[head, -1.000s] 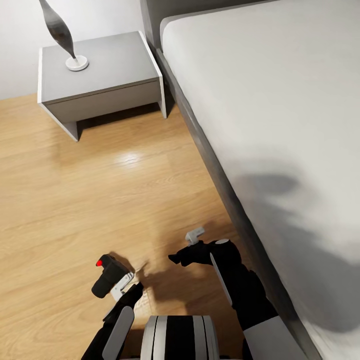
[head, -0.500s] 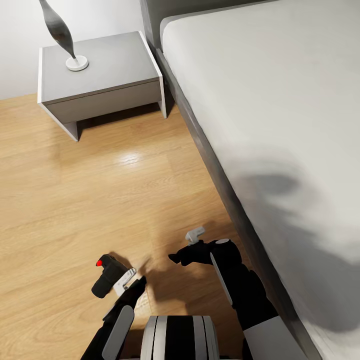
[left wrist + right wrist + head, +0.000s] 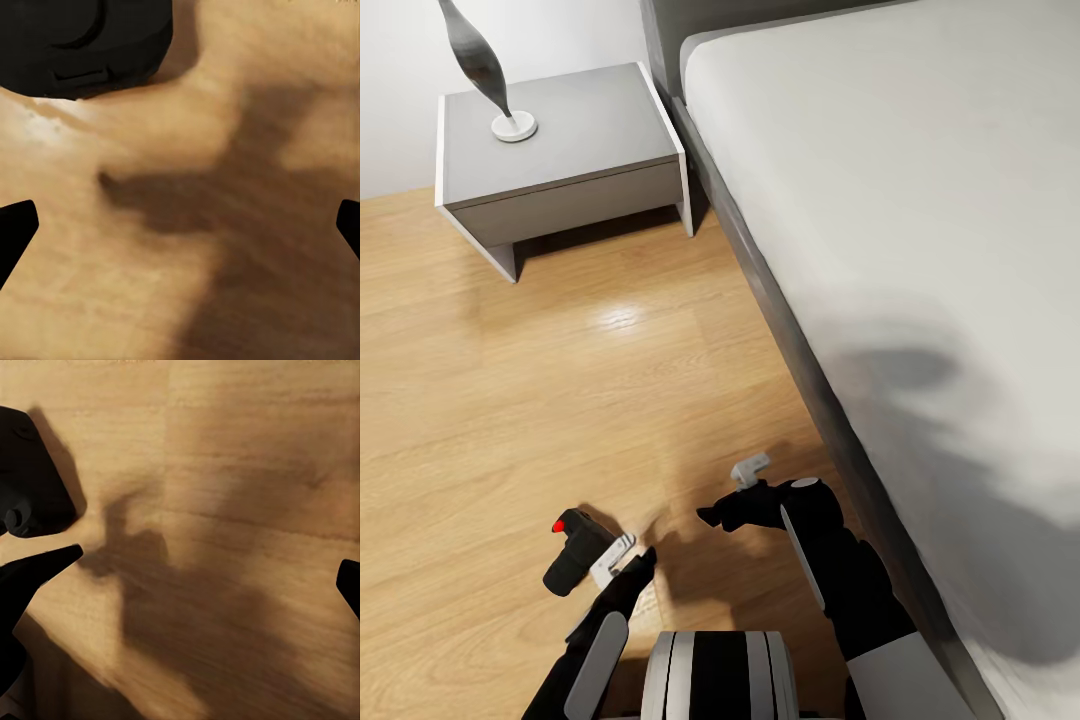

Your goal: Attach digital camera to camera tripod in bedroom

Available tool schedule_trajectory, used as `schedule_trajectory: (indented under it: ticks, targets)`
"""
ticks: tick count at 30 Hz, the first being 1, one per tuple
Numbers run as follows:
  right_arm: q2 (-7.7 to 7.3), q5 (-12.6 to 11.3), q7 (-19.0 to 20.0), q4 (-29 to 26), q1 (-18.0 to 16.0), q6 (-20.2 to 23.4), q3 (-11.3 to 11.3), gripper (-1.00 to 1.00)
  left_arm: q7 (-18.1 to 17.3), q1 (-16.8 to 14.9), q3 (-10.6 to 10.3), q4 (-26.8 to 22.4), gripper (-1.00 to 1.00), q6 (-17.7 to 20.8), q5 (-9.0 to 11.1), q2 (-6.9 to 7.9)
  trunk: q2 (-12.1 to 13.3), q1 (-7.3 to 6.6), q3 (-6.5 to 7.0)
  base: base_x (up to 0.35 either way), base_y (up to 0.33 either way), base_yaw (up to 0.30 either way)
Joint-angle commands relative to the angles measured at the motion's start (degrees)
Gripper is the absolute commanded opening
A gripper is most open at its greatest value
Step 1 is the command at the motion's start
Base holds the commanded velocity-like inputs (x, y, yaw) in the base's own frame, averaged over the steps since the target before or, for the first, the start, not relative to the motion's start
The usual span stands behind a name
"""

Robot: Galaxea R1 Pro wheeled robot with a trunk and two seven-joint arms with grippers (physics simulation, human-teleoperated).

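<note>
The digital camera (image 3: 577,551) is seen lying on the light wood plank floor (image 3: 560,400), its red spot turned up at the end farther from the robot. The left gripper (image 3: 622,553) is held low just beside it, on the side toward the robot's middle; whether a fingertip touches the black body cannot be told from the head view. In the left wrist view the camera (image 3: 82,45) is shown ahead of the gripper and off to one side, not between the fingers (image 3: 13,229), whose dark tips are spread to opposite edges of the picture with bare floor between them, so this gripper is wide apart and nothing is held.

The right gripper (image 3: 730,495) is carried above the floor, apart from the left one and nearer the bed (image 3: 920,220). Its fingers (image 3: 37,566) are likewise set wide, with only shadowed planks between them. A black rounded shape (image 3: 34,472) is seen beyond one fingertip in the right wrist view; it is possibly the camera, though the picture is too dim to be sure.

Beyond both grippers, against the white wall, a grey nightstand (image 3: 560,160) is placed next to the head of the bed, and a twisted grey ornament (image 3: 485,70) on a white round base stands on it.
</note>
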Motion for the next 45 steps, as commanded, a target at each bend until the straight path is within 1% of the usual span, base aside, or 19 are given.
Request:
schedule_trajectory:
  ticks: [1, 8, 12, 21, 37, 45]
  targets:
    - [0.02, 0.6, 0.48, -0.05, -0.02, 0.16, -0.02, 1.0, 0.34, 0.0, -0.07, -0.05, 1.0, -0.13, 0.33, 0.03, -0.01, -0.01, -0.03, 0.0, 0.0, 0.0]
    - [0.02, 0.6, 0.47, 0.0, -0.02, 0.16, -0.02, 1.0, 0.22, 0.0, 0.01, 0.46, 1.0, -3.14, 0.41, 0.11, -0.01, -0.01, -0.03, 0.0, 0.0, 0.0]
    - [0.02, 0.6, 0.46, 0.01, -0.02, 0.16, -0.05, 1.0, 0.2, 0.0, 0.03, 1.01, 1.0, -4.05, 0.32, 0.18, -0.01, -0.01, -0.03, 0.0, 0.0, 0.0]
    - [0.02, 0.6, 0.46, -0.06, -0.02, 0.2, -0.13, 1.0, 0.23, 0.0, 0.06, 1.39, 1.0, -4.58, 0.29, 0.21, -0.01, -0.01, -0.03, 0.0, 0.0, 0.0]
    - [0.02, 0.74, 0.46, -0.07, -0.02, 0.24, -0.44, 1.0, 0.73, 0.0, 0.22, 0.41, 1.0, -4.7, 0.22, 0.24, -0.01, -0.01, -0.03, 0.0, 0.0, 0.0]
    - [0.02, 0.77, 0.46, -0.08, -0.02, 0.32, -0.4, 1.0, 0.75, 0.0, 0.53, 0.25, 1.0, -4.85, 0.55, 0.3, -0.01, -0.01, -0.03, 0.0, 0.0, 0.0]
